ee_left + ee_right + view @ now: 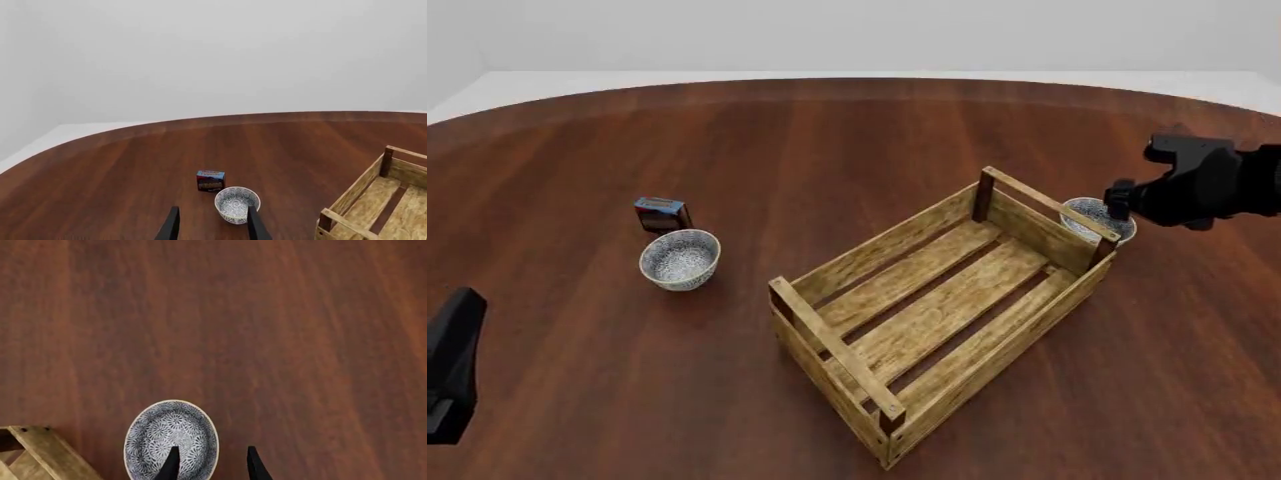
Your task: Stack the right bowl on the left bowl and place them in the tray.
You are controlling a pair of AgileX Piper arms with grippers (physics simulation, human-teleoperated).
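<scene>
The right gripper (211, 465) hangs over the right bowl (171, 438), which stands on the table (267, 330) just beside the far end of the tray (941, 310). Its two dark fingers (169, 466) are spread apart and released. One finger is over the inside of the bowl, the other is over the bare wood outside the rim, so the rim lies between them. I cannot tell if a finger touches the bowl. In the front view this bowl (1090, 217) is partly hidden behind the tray's corner post and the right gripper (1124, 200).

The left gripper (211, 227) is also released, with the fingers (169, 227) wide apart and holding nothing. The left bowl (237, 204) stands upright ahead of the fingers, nearer to one of them than to the other. Just behind it, further from the fingers, is a small red-blue box (210, 180). There is printing on its side, but it is too small to read. The tray stands on the table well apart from this bowl, and its slatted floor holds nothing. Both bowls have a fine blue-white pattern inside.
</scene>
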